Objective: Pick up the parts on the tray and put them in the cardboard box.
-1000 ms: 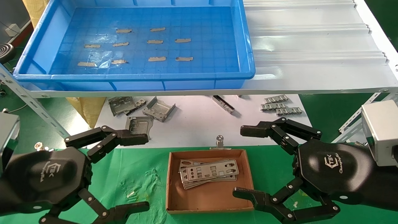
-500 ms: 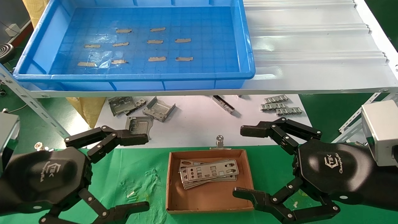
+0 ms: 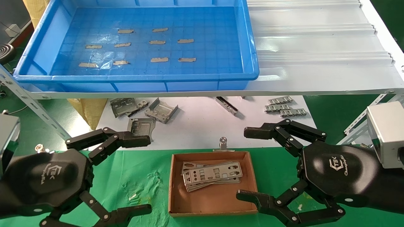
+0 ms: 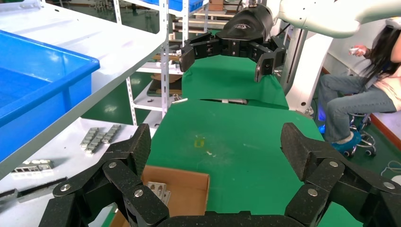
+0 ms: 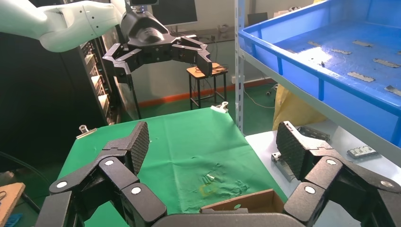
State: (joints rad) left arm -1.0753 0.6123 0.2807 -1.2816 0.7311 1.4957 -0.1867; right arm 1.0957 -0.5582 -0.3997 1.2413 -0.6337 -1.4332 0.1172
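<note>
Parts [image 3: 212,175] stacked in cardboard box [image 3: 176,183], near centre. Tray [image 3: 249,44], far left, bare but for tape scraps. Left gripper [image 3: 139,175] and right gripper [image 3: 247,164] spread wide, empty, flanking box. Likely finished; nothing left needing pickup.

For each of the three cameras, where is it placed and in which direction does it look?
Head view: from the robot's head, forward and down at the tray, the cardboard box holding the parts; left claw and right claw show.
Left wrist view: across the green cloth; its own open left claw.
Right wrist view: opposite way; its own open right claw.
Shared: each wrist view sees the other claw, the box and the tray.
</note>
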